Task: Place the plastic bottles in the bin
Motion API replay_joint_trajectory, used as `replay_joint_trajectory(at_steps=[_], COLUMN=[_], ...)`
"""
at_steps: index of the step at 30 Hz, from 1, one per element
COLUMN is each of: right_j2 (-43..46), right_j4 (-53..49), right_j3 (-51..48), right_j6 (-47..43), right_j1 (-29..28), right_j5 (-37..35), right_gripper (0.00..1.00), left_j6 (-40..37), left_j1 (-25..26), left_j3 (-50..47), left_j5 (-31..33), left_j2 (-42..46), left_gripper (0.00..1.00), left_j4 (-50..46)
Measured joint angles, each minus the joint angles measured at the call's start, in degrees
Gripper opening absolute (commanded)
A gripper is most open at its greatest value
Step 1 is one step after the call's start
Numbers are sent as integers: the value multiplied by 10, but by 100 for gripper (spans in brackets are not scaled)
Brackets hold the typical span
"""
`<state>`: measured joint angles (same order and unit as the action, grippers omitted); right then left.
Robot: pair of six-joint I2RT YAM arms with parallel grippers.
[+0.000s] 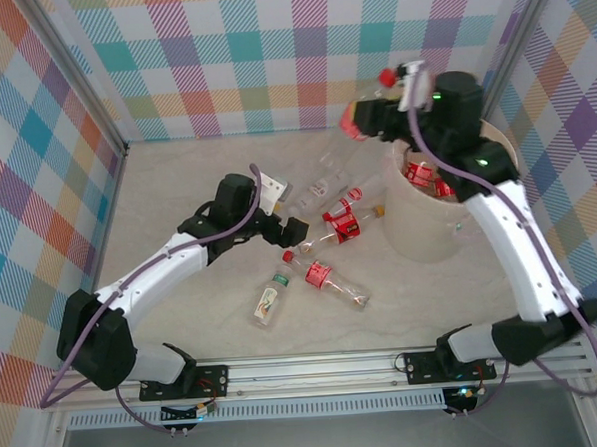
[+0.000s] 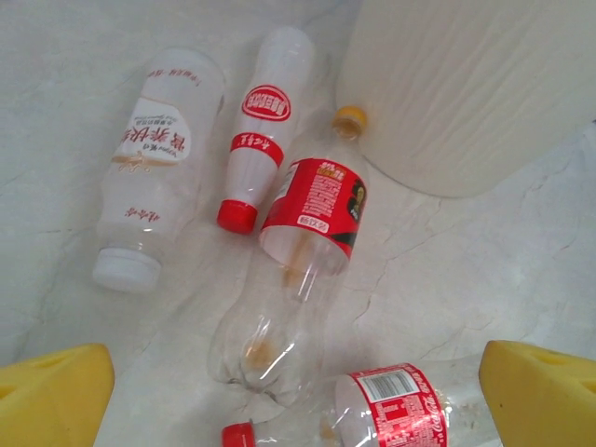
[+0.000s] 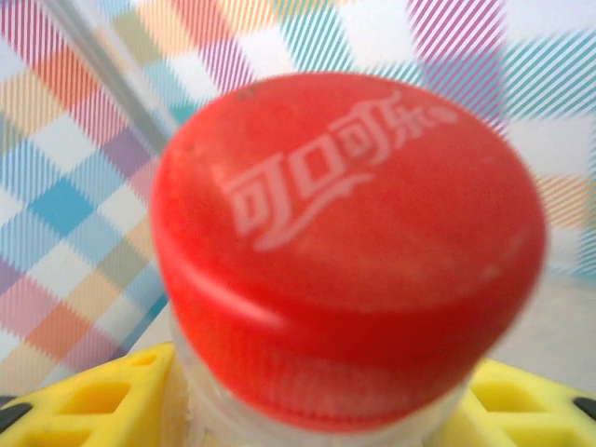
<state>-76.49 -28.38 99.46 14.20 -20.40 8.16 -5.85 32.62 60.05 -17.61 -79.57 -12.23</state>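
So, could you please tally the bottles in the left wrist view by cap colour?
Red cap: 2 (slim bottle, bottle at the bottom edge)
White cap: 1 (wide bottle)
Yellow cap: 1 (long bottle)
Total: 4

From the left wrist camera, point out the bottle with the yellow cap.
The clear red-labelled bottle lying nearest the bin; its neighbours have red or white caps.
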Motion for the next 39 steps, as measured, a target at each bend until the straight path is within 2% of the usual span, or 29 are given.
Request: replay_joint_trajectory(at_steps=[1,5,14,19,25,31,39], right_j2=[17,74,143,125,74,49,0], right_j4=[-5,-30,-97,-115,-125,-119,-114], right_j3=[9,42,52,33,-7,-75,-100], right_j6=[-11,-57,-162,-193,-192,-173,-146], right_j1=[13,50,89,128,194,242,257], right_j5=[-15,-69,-233,-273,-262,-207,-132], right_gripper=[42,30,28,27,26,26,28], left_j6=[0,-2,-11,-14,-20,-27,-28], left_j1=[0,0,10,16,21,27,30], left_j3=[5,10,30,33,37,40,40], left_j5=[7,28,74,88,99,104,114], left_j2=[-5,-14,-40,-45,-45,-52,-55], left_gripper=[100,100,99,99,99,99,99], left_j4=[-3,-24,-68,-80,-89,-91,-103])
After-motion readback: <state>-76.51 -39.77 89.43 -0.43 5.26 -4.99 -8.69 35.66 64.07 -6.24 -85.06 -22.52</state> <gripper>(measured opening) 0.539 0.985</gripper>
